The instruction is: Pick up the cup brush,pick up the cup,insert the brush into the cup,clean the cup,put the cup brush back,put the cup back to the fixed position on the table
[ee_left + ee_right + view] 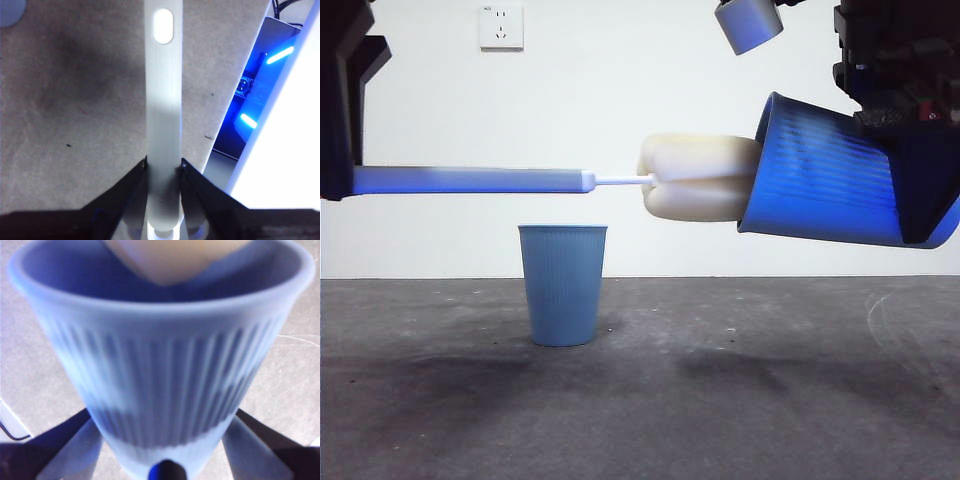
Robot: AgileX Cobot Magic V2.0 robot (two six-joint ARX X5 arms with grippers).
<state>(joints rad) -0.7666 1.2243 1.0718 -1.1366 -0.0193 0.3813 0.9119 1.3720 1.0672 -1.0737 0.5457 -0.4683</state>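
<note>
Far left of the front view: left gripper (342, 180), dark and blocky, clamped on the end of the cup brush (470, 180) and holding it level above the table (640, 400). Seen from the left wrist: both black jaws pressed against the flat, smooth grey handle (162, 125), with an oval glare spot near its far end. Slim, straight handle running rightward, then a thin white neck, then a lumpy cream-yellow sponge head (695, 178), soft-looking and creased in the middle.

High on the pale wall: a white socket plate (501, 27); its small marking too tiny to read.

Below the handle, near centre: a second blue cup (562, 285) standing upright on the table, well apart from both grippers, finely ribbed, tapering to the base.

Right of centre: sponge head partly inside the mouth of the cup (825, 175), tipped on its side in the air with its rim facing left. Blue plastic, fine vertical ribs, smooth rim band. Held near its base by the right gripper (920, 180); from the right wrist, jaws flanking the cup's (160, 385) narrow end on both sides, sponge just inside the rim.

Top of the front view: a small grey-blue cylindrical part (748, 25) of the rig.

Underneath everything: matte dark grey tabletop, rough, scuffed with pale marks at the right.
</note>
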